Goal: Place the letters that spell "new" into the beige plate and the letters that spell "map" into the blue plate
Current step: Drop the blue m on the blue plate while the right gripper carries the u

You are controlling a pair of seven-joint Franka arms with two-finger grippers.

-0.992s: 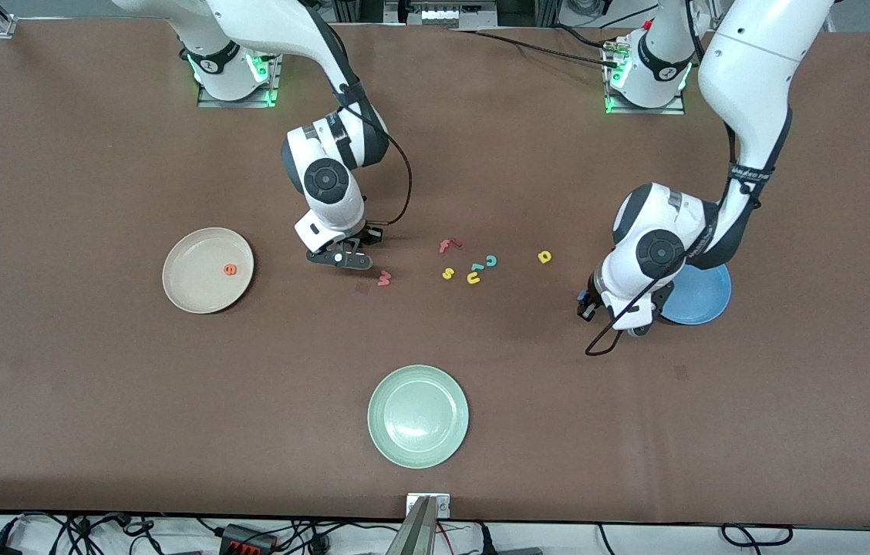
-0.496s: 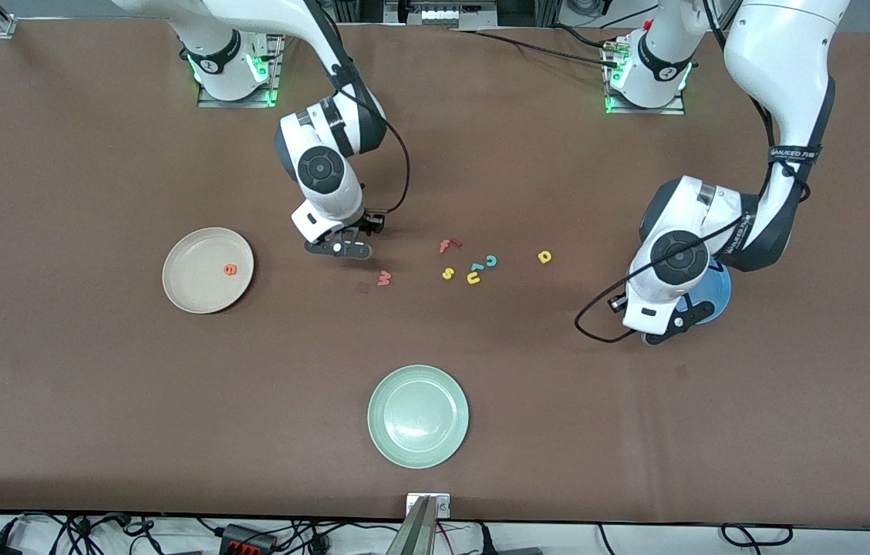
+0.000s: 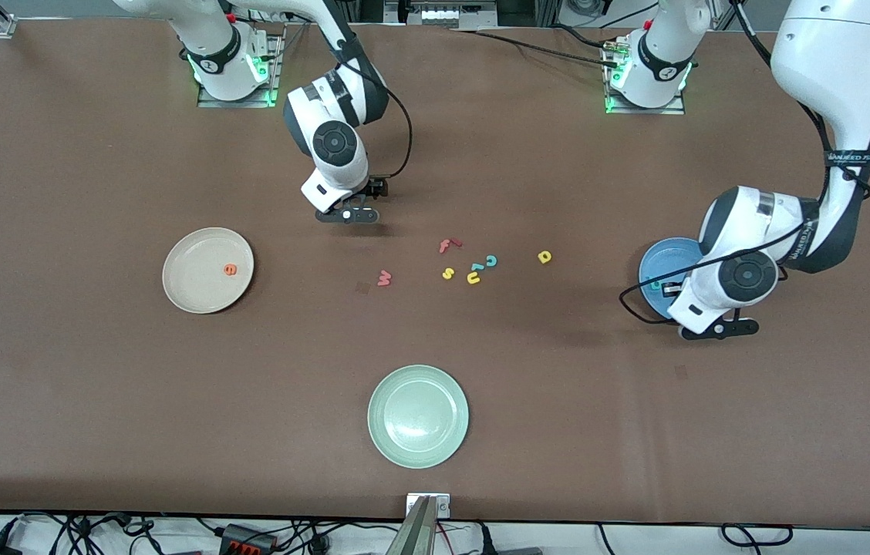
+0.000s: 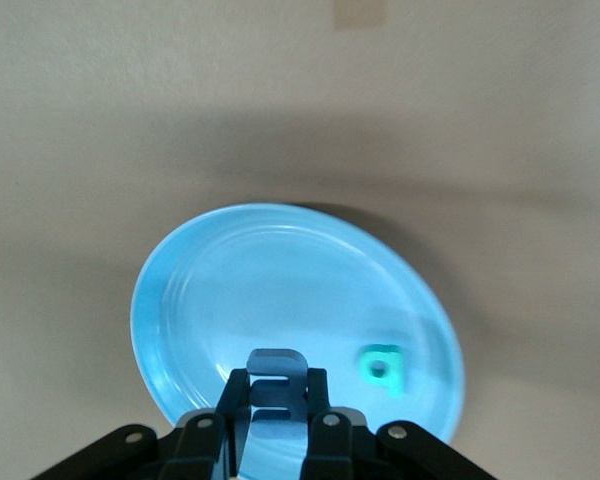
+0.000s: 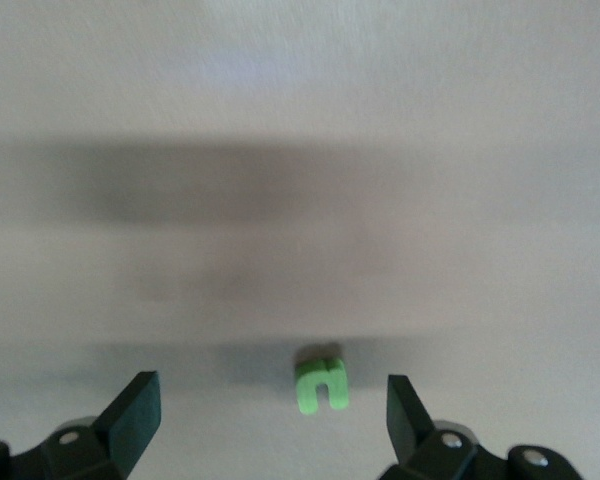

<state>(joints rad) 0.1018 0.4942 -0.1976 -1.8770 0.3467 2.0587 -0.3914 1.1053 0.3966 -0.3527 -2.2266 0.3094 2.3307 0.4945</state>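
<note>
Orange e is seen flat in beige plate. Teal a is seen in blue plate; blue m is pinched over it by left gripper. Green n, pinkish-red w and yellow p are seen on the table.

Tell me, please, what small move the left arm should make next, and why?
Probably open the left gripper: it is shut on the blue m, which appears to hang over the blue plate, where the teal a lies.
</note>
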